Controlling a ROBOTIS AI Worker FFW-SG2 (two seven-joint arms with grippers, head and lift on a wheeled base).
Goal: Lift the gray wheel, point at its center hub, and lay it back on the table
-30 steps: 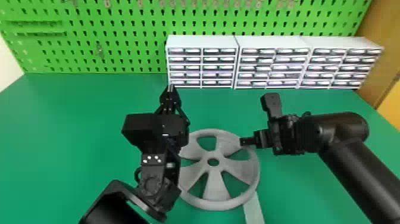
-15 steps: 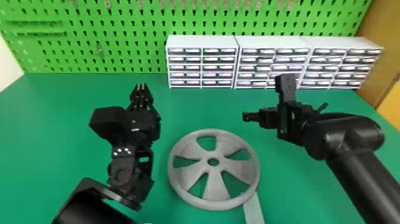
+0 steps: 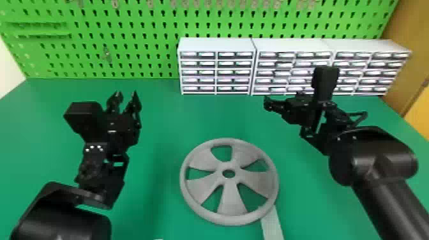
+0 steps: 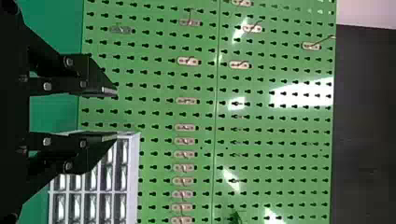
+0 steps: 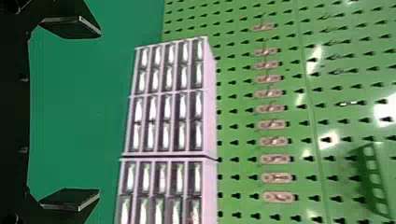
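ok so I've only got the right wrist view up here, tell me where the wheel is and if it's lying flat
Observer: The wheel lies flat on the table, hub facing up.
Operator: Where's the left claw?
Observer: The left claw is off to the wheel's left, fingers apart with nothing between them.
Operator: Anything beside the wheel?
Observer: A pale strip runs from its near right rim toward the robot.
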